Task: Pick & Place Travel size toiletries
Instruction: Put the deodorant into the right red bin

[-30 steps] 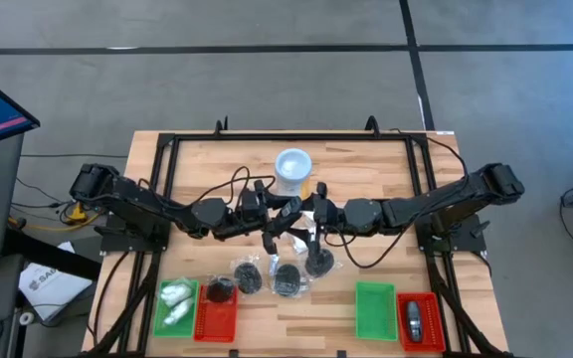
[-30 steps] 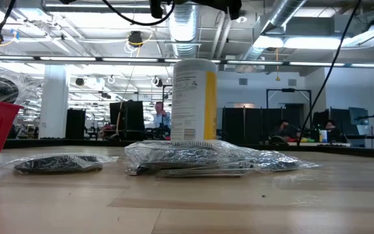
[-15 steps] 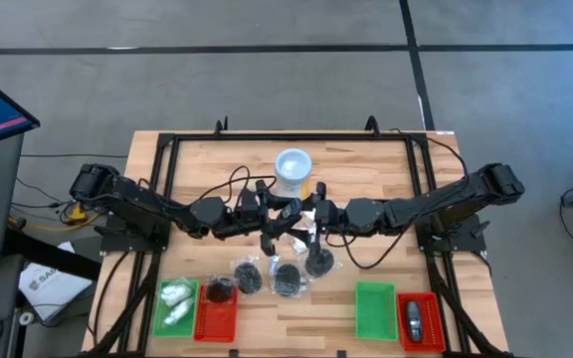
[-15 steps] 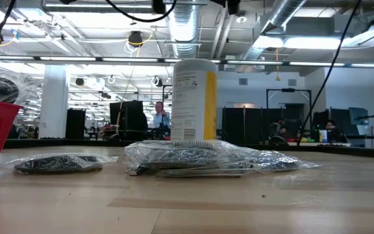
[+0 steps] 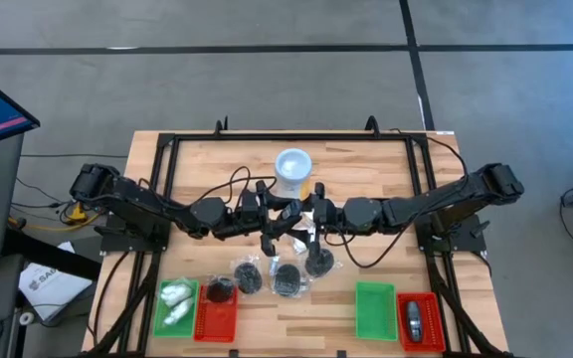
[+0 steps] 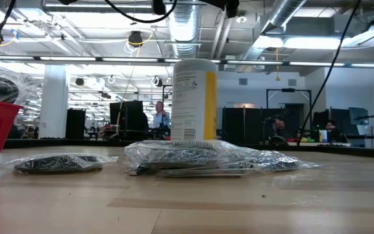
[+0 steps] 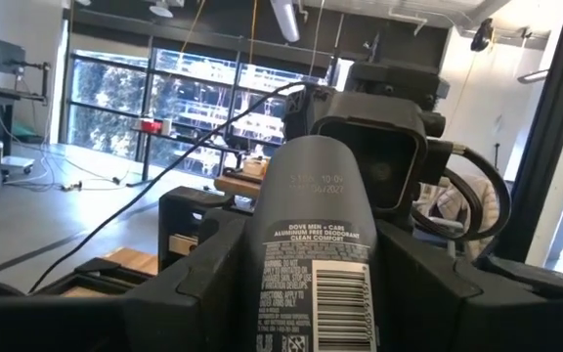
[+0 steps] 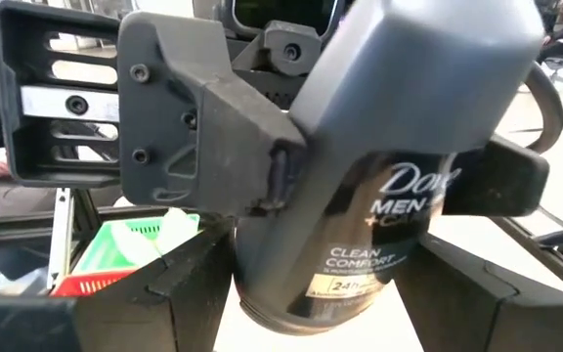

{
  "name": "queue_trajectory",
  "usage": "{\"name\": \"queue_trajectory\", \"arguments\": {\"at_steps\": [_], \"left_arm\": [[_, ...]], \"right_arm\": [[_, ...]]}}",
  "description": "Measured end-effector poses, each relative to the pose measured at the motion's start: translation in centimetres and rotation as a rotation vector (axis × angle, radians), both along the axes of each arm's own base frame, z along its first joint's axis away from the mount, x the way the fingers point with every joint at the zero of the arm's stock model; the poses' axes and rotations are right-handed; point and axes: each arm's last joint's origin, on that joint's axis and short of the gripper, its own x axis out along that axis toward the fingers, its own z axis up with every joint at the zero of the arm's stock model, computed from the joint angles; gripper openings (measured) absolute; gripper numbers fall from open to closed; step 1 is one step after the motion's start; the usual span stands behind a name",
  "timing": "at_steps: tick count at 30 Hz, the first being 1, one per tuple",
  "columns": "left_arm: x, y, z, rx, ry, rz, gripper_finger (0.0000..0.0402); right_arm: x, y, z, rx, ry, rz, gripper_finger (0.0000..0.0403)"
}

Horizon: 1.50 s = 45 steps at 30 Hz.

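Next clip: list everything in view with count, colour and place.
deodorant stick: one, dark grey, in the air above table centre
loose packets: three, black, clear-wrapped, table near side
white tub: one, yellow label, far middle
left green tray: holds white packets
left red tray: holds black packet
right green tray: one, near right
right red tray: holds dark grey piece
left hand: gripping the stick
right hand: open around it

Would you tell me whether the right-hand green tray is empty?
Empty: the high view shows the green tray bare inside; the red tray beside it holds a dark grey piece.
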Motion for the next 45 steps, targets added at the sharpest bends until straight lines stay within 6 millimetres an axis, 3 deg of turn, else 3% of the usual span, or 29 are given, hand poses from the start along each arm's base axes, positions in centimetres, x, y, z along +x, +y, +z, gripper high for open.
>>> {"name": "queue_trajectory", "arguments": {"at_steps": [7, 11, 25, 38, 45], "left_arm": [[0.0, 0.0, 0.1, -0.003, -0.007, -0.001, 0.0186], [0.0, 0.0, 0.1, 0.011, -0.006, -0.009, 0.0186], [0.0, 0.0, 0.1, 0.031, 0.002, 0.001, 0.0187], [-0.1, -0.1, 0.2, 0.048, 0.008, 0.000, 0.0217], [-1.9, 0.4, 1.9, 0.048, -0.008, 0.004, 0.0214]], "right_arm": [[0.1, 0.0, 0.1, 0.010, -0.027, -0.002, 0.0249], [0.1, 0.0, 0.1, 0.014, -0.029, -0.001, 0.0202], [0.1, 0.0, 0.1, -0.026, -0.020, 0.019, 0.0203], [-0.2, 1.0, 0.2, -0.084, -0.011, 0.043, 0.0202], [-0.4, 1.3, -0.2, -0.064, 0.022, 0.057, 0.0199]]}}
